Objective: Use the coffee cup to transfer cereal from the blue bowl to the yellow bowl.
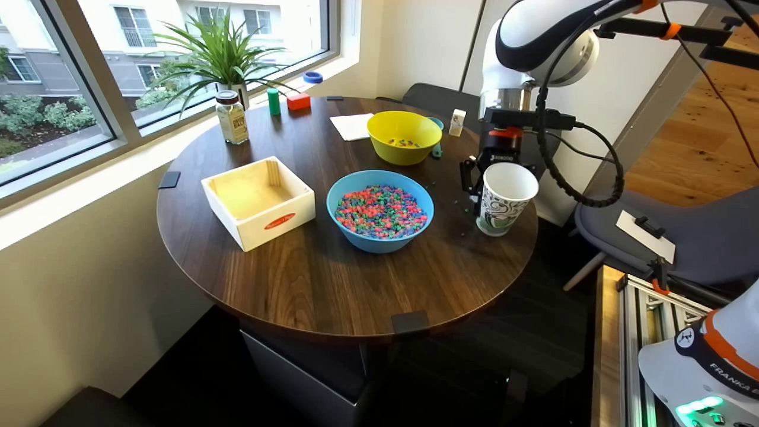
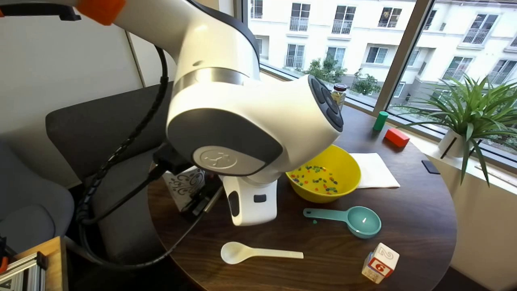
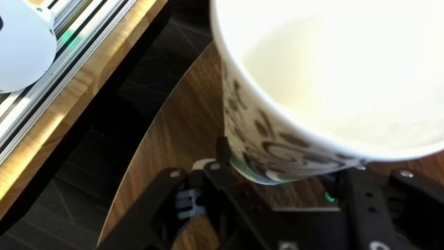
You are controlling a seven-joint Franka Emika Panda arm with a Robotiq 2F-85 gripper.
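One cup [image 1: 504,200] is in my gripper [image 3: 275,166], pinched from two sides. It is near the table's [image 1: 332,281] edge, on the side away from the window [image 1: 89,71], mouth up and about straight, so its long way runs up and down. The blue bowl [image 1: 379,244], with lots of cereal [image 1: 382,210], is in from that edge, between the cup and the box [image 1: 261,230]. I think the next move turns on that: to scoop, I would take the cup in toward the window, over the blue rim, and tip it mouth first. The yellow bowl [image 1: 398,156] is near too, with just a little cereal at the bottom, so I guess the job is part done. Or maybe I should set the cup down here; I can't be sure.

I can't tell if the cup's foot touches the table. Inside it I see just white, but not the bottom, so a few bits could hide there. The wrist view cuts part of it off. In an exterior view my arm [image 2: 250,101] covers some of the cup, and the blue bowl does not show.
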